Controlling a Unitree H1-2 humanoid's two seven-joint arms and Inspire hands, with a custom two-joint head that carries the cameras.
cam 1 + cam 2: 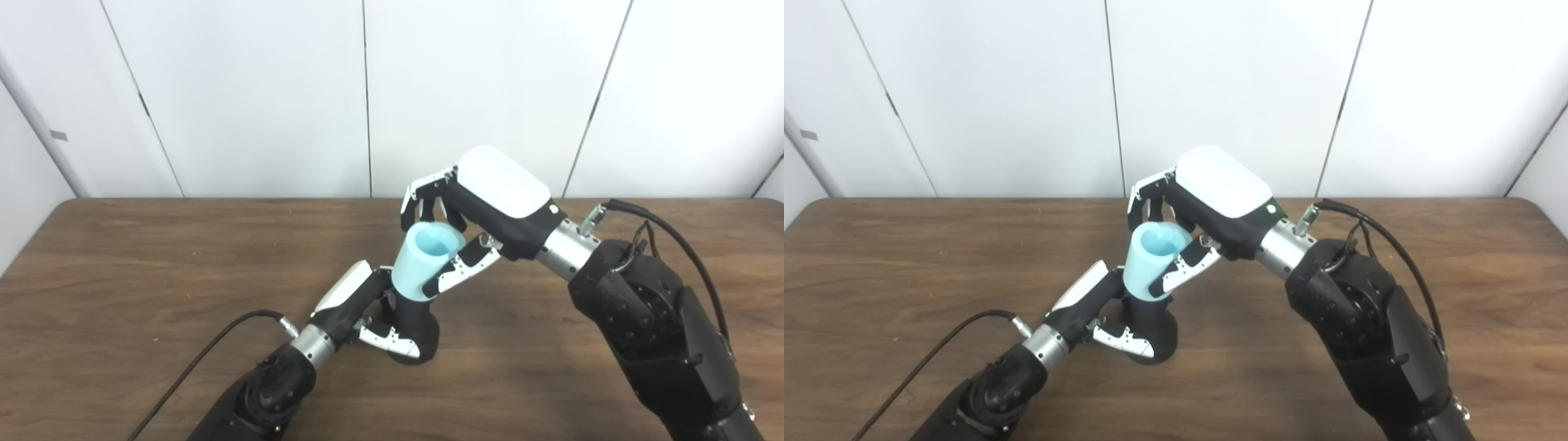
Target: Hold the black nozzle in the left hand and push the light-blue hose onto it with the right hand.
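Observation:
The black nozzle (418, 324) stands with its wide base on the table near the middle, leaning a little. My left hand (367, 309) is shut on it, thumb across its lower front and fingers behind. The light-blue hose (424, 262), a short wide tube with its open end facing up, sits over the nozzle's top and hides it. My right hand (474, 211) comes in from above right and is shut on the hose, thumb along its right side and fingers curled behind its rim. In the right eye view the hose (1153, 263) and nozzle (1150, 331) appear the same way.
A brown wooden table (153, 275) spans the view, with white wall panels (245, 92) behind its far edge. A black cable (202, 355) trails from my left wrist toward the bottom left. Another cable (674, 239) loops over my right forearm.

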